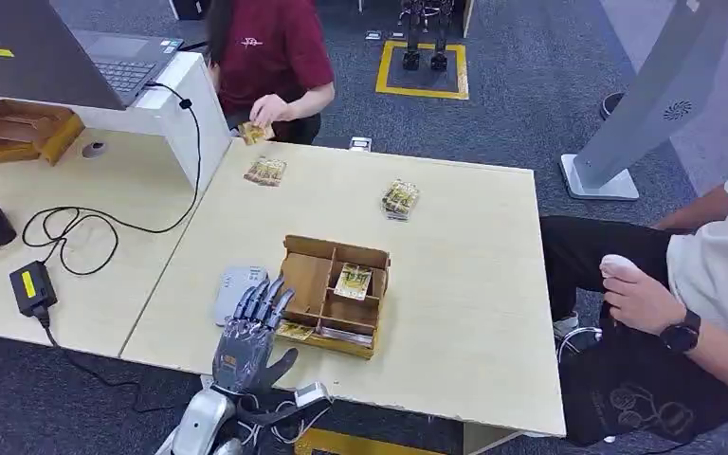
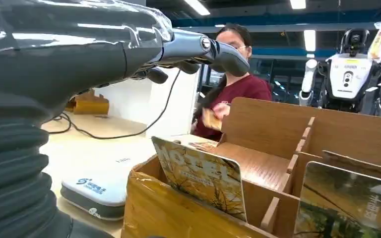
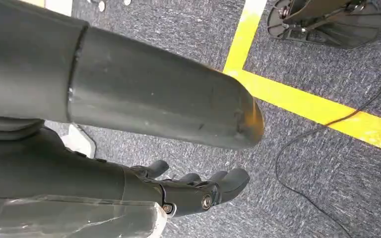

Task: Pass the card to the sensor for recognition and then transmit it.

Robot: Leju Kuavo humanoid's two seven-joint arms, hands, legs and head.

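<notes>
The left hand (image 1: 251, 336) hovers at the near edge of the light wooden table (image 1: 474, 313), fingers extended and spread, holding nothing; its fingertips reach over the near left corner of the cardboard tray (image 1: 334, 296) and the right edge of the card sensor (image 1: 231, 292), a flat grey-white pad lying just left of the tray. The right hand (image 3: 193, 191) hangs over dark carpet crossed by a yellow floor line (image 3: 322, 106), fingers loosely extended and apart, empty. In the tray, a near card (image 1: 296, 331) leans against the front wall in the near left compartment; in the left wrist view this same card (image 2: 201, 176) stands tilted just beyond the tray's front lip. A second card (image 1: 353, 281) lies tilted in the back compartment on the tray's right side. To the right of the tray the tabletop runs bare to its right edge, beside which a seated person's hand (image 1: 635, 294) rests off the table. Farther back, a right card stack (image 1: 400, 199) and a left card stack (image 1: 265, 172) lie well apart near the far edge. Beyond that edge a person in a red shirt (image 1: 270, 47) holds another card (image 1: 254, 132). On the adjoining left desk, a black cable (image 1: 104, 223) loops near the seam between the tables.
</notes>
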